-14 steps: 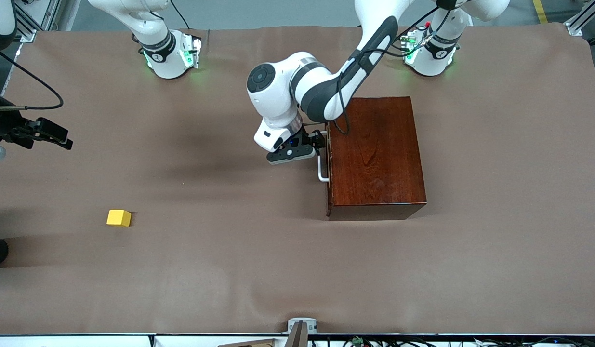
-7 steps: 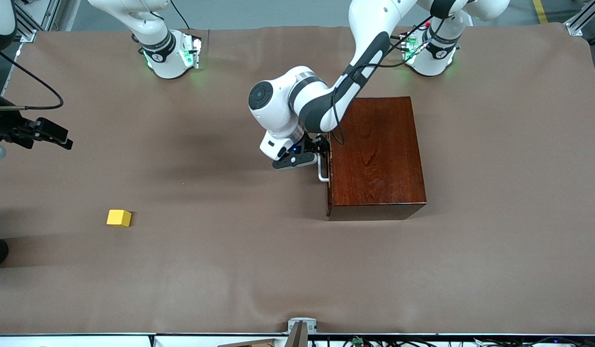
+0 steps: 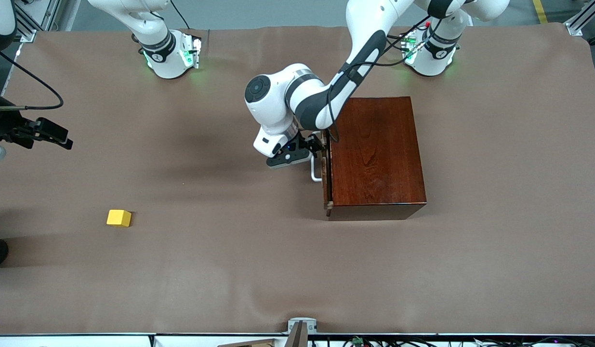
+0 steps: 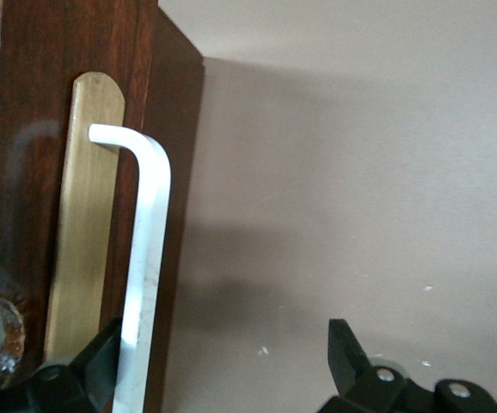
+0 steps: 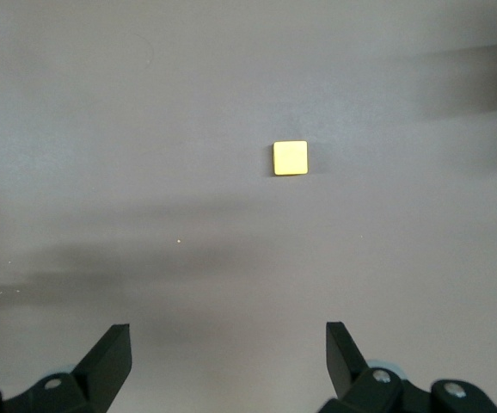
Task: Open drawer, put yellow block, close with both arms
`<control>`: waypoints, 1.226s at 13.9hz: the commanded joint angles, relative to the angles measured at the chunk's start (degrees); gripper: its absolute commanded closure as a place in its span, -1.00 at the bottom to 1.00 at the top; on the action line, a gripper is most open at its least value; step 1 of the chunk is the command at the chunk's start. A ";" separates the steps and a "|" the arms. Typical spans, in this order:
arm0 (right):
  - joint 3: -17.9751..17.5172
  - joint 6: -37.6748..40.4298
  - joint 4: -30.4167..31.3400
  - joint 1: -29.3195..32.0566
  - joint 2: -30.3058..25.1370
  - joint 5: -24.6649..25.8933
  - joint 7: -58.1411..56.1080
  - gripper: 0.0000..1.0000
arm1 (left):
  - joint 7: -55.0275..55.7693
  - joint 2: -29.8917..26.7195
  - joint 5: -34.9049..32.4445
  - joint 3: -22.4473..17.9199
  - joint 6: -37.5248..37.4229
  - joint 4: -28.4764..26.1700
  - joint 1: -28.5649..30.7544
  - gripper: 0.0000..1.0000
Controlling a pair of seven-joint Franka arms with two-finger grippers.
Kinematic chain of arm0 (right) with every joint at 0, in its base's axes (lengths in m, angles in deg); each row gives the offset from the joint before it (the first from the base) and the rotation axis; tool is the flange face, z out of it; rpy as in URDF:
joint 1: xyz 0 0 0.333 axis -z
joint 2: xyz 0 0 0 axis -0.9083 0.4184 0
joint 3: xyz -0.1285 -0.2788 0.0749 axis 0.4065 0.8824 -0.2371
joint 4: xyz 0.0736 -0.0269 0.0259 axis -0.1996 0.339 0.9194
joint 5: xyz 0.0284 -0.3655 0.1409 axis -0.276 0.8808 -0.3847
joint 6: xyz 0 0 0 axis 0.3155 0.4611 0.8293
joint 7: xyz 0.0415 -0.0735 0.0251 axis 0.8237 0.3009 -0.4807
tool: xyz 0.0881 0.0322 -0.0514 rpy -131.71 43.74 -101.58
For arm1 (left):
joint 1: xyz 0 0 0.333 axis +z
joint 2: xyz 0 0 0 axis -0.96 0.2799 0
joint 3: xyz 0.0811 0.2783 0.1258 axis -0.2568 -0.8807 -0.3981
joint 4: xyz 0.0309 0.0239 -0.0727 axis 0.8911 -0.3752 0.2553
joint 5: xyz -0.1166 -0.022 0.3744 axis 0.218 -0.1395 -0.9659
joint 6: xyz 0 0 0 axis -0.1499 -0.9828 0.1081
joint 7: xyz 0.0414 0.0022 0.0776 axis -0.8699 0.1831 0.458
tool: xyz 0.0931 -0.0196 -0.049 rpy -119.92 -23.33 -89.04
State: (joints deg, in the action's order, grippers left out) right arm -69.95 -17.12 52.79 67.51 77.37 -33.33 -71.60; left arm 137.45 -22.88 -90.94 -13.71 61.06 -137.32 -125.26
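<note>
The dark reddish-brown box [image 3: 379, 149] stands at mid-table. Its drawer [image 3: 326, 176] shows a narrow gap, and the white handle [image 3: 315, 171] sticks out toward the right arm's end. My left gripper [image 3: 318, 147] is at that handle and open. In the left wrist view the white handle [image 4: 145, 249] crosses one finger [image 4: 94, 366], with the other finger well clear over the cloth; my left gripper [image 4: 224, 335] holds nothing. The yellow block [image 3: 119, 218] lies on the cloth toward the right arm's end. My right gripper [image 5: 227, 331] hangs open high over the table near the yellow block [image 5: 290, 157].
A brown cloth [image 3: 278, 270] covers the whole table. The two green-lit arm bases [image 3: 172, 53] [image 3: 429, 50] stand along the edge farthest from the front camera. A small camera mount [image 3: 302, 327] sits at the nearest edge.
The drawer has slid out a little toward the right arm's end, and my left gripper has moved that way with the handle. The yellow block and my right arm have not moved.
</note>
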 commanded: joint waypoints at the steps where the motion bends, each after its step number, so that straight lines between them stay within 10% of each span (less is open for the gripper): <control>1: -0.23 0.31 0.55 0.04 -0.82 0.86 0.16 -1.00 | 1.98 2.04 -1.05 0.36 4.30 2.44 -0.60 -1.00; 17: -0.23 0.31 0.55 0.04 -0.82 0.86 0.16 -1.00 | 0.49 2.39 9.04 0.97 20.05 2.44 -0.25 -1.00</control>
State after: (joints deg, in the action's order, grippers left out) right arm -69.95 -17.11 52.80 67.51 77.37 -33.33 -71.60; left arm 137.90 -23.24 -85.45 -13.89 73.39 -138.24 -124.94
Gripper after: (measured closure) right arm 0.000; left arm 0.000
